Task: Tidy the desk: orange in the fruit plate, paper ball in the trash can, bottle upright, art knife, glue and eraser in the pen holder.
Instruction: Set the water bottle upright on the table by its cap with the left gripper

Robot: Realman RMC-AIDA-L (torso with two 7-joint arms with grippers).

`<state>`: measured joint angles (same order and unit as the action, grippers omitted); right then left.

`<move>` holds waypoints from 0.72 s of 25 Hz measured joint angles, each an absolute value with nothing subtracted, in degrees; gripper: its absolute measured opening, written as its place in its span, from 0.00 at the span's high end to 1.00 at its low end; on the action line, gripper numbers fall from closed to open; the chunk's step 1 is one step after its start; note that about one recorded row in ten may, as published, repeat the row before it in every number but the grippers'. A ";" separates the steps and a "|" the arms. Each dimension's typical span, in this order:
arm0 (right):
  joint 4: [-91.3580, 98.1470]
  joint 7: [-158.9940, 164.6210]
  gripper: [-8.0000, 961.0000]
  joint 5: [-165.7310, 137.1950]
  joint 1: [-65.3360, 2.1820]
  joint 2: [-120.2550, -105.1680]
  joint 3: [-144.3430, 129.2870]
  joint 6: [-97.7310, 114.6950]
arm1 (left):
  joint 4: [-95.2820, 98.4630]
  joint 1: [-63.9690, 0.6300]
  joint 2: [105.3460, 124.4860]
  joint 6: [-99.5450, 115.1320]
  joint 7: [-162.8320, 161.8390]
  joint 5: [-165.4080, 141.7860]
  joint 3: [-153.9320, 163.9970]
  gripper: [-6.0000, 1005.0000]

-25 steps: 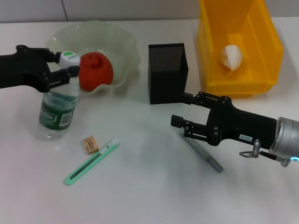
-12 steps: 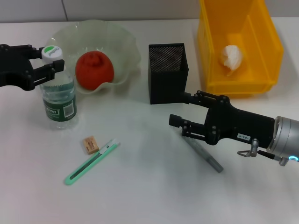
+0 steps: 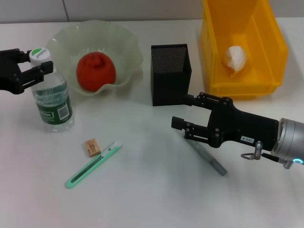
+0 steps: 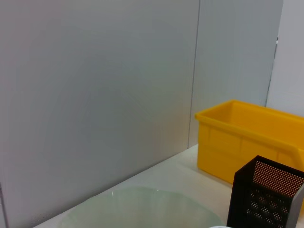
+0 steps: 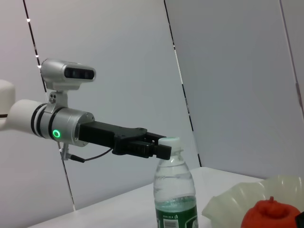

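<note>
**Bottle upright, left gripper at its cap**

Fingertips are the hard part from my seat. The left gripper (image 3: pixel 34 64) reaches in from the edge of the head view, its arm cut off by the frame, and its two black fingers sit on either side of the white cap of the bottle (image 3: pixel 51 98); I cannot tell whether they press the cap or merely flank it. The right wrist view shows that same gripper (image 5: pixel 161 147) level with the cap, the bottle (image 5: pixel 175 196) standing upright under it, its base cut off. The left wrist view shows none of this, only the fruit plate rim (image 4: pixel 142 205), the pen holder (image 4: pixel 266 199) and the trash can (image 4: pixel 247 137).

The right gripper (image 3: pixel 183 128) hovers low, just in front of the pen holder (image 3: pixel 170 73), its fingers open over one end of the grey glue stick (image 3: pixel 208 158), holding nothing that I can see.

The orange (image 3: pixel 96 71) lies in the fruit plate (image 3: pixel 121 38), and the paper ball (image 3: pixel 234 59) in the yellow trash can (image 3: pixel 275 47). The eraser (image 3: pixel 91 147) and the green art knife (image 3: pixel 92 166) lie just beside each other on the table (image 3: pixel 152 199).
</note>
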<state>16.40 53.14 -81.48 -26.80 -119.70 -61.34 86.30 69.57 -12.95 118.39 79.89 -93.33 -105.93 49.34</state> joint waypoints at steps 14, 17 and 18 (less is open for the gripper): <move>16.00 53.15 0.28 -81.48 -27.07 -119.70 -61.70 85.73 | 61.10 -12.51 118.26 83.29 -84.08 -98.28 40.58 0.49; 15.99 53.15 0.27 -81.48 -27.11 -119.70 -61.70 85.70 | 60.51 -12.63 118.21 83.29 -83.84 -98.25 40.34 0.49; 15.99 53.15 0.27 -81.48 -27.17 -119.71 -61.70 85.70 | 60.42 -12.63 118.21 83.23 -83.74 -98.25 40.34 0.49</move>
